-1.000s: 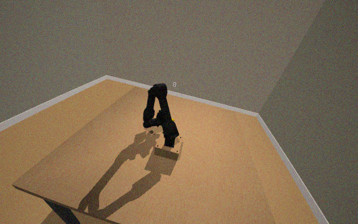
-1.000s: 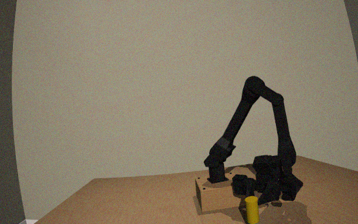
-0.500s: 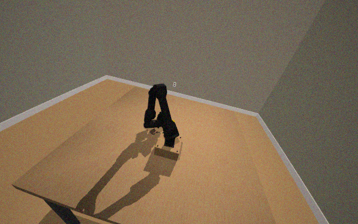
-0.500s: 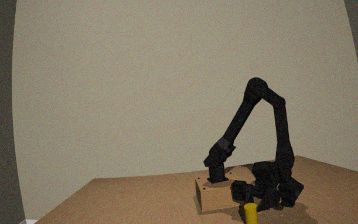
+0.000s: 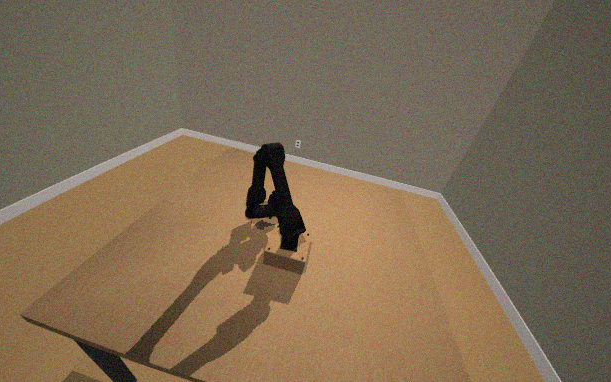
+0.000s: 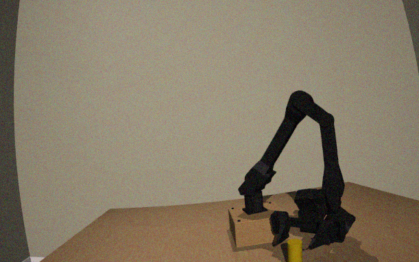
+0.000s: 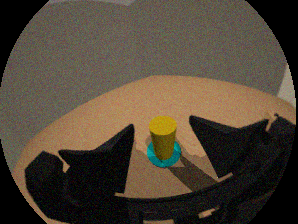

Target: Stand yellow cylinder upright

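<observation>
The yellow tall cylinder [image 7: 162, 137] stands upright on the cyan circle [image 7: 164, 155], on the table [image 6: 169, 230] just in front of the arm's base block [image 6: 251, 230]. The hand [image 6: 295, 236] is spread open, fingers apart from the cylinder on both sides, gripping nothing.

Matte black jointed arm [image 6: 326, 144] with a two-fingered black hand [image 6: 297, 236].

the yellow cylinder [image 6: 294, 250] is cut off at its base by the exterior frame's lower edge. it covers most of the cyan circle [image 7: 154, 156] in the wrist view.
</observation>
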### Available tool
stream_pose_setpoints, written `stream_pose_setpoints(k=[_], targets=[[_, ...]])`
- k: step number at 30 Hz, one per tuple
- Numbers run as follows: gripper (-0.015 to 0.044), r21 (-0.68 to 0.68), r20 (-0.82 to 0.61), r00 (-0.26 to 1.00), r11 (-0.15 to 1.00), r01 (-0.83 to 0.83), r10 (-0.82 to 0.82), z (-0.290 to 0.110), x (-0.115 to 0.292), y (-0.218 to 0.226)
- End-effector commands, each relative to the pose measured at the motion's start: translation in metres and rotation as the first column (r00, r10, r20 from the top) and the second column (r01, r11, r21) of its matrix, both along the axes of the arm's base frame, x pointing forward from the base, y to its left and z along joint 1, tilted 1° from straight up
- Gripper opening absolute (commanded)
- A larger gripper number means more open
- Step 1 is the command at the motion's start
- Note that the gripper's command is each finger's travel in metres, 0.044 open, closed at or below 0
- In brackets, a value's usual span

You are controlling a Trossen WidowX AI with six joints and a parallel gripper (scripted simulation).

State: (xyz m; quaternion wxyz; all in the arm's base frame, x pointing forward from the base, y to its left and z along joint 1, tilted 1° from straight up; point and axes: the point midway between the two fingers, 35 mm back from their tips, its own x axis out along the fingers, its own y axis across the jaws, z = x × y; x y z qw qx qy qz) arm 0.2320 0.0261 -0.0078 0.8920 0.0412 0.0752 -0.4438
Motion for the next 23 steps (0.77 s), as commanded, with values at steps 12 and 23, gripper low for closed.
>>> stream_pose_setpoints(k=[12, 23], targets=[[0.0400, -0.007, -0.002, 1.000, 1.000, -0.005, 0.005, 0.055, 0.000, 0.006], [0.0400, 0.019, -0.124, 0.986, 0.993, 0.113, -0.110, 0.082, -0.007, -0.007]])
